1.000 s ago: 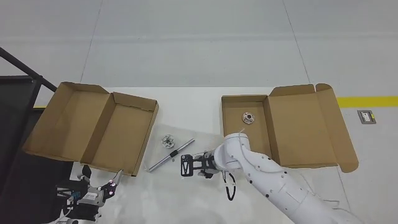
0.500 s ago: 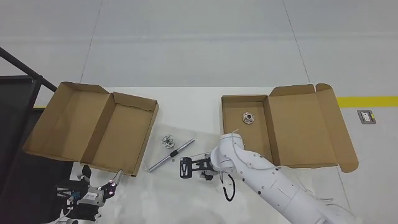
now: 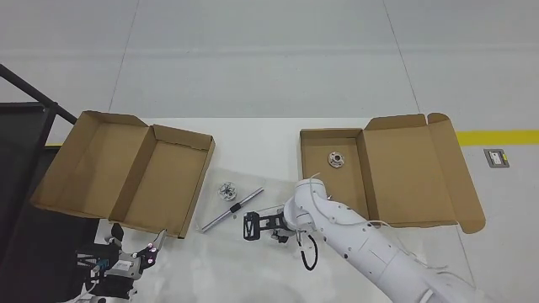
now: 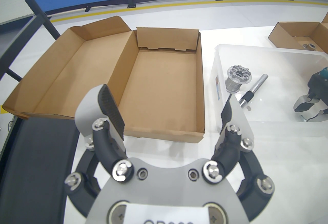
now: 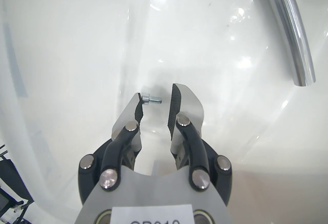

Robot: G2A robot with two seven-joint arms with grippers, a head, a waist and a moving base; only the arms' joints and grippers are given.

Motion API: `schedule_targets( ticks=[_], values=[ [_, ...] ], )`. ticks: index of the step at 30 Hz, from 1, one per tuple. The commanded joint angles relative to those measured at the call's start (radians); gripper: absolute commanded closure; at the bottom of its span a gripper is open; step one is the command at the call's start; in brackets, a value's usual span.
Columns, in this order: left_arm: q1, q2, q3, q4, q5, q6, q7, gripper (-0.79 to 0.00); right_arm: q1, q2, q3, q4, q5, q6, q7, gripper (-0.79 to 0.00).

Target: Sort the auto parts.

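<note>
My right gripper (image 5: 156,98) is open low inside the clear plastic bin (image 4: 271,55). A small silver bolt (image 5: 151,100) lies between its fingertips, the head against one pad and the threaded end short of the other. A chrome rod with a black sleeve (image 5: 289,35) and a toothed metal hub (image 4: 238,77) lie farther along the bin floor. From above, the right gripper (image 3: 250,225) sits beside the rod (image 3: 231,209) and hub (image 3: 226,190). My left gripper (image 4: 166,96) hangs open and holds nothing, near the table's front left corner (image 3: 122,261).
An open cardboard box (image 3: 126,172) with nothing in it lies left of the bin. A second open box (image 3: 396,177) on the right holds one round metal part (image 3: 335,159). A black frame (image 4: 23,40) stands at the far left.
The right arm's elbow has swung slightly left while its gripper stayed almost in place over the bin. The left arm has not moved.
</note>
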Motion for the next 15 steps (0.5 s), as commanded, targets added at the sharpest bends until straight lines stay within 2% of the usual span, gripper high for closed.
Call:
schedule_targets(
  ticks=[1,3,5,6,11,15],
  values=[
    [0.0,0.0,0.0,0.0,0.0,0.0,0.0,-0.785,0.003,-0.003,-0.001,0.011,0.002,-0.003,-0.001,-0.179],
    [0.0,0.0,0.0,0.0,0.0,0.0,0.0,-0.785,0.007,-0.007,-0.001,0.021,0.003,-0.007,-0.004,-0.123],
    [0.0,0.0,0.0,0.0,0.0,0.0,0.0,-0.785,0.012,-0.01,0.0,0.03,0.005,-0.011,-0.008,-0.022],
    [0.0,0.0,0.0,0.0,0.0,0.0,0.0,-0.785,0.014,-0.011,0.001,0.032,0.005,-0.012,-0.012,0.0],
    [0.0,0.0,0.0,0.0,0.0,0.0,0.0,-0.785,0.02,-0.008,0.014,0.034,-0.004,-0.024,-0.05,0.0],
    [0.0,0.0,0.0,0.0,0.0,0.0,0.0,-0.785,0.019,0.007,0.043,0.016,-0.027,-0.041,-0.131,0.0]
  ],
)
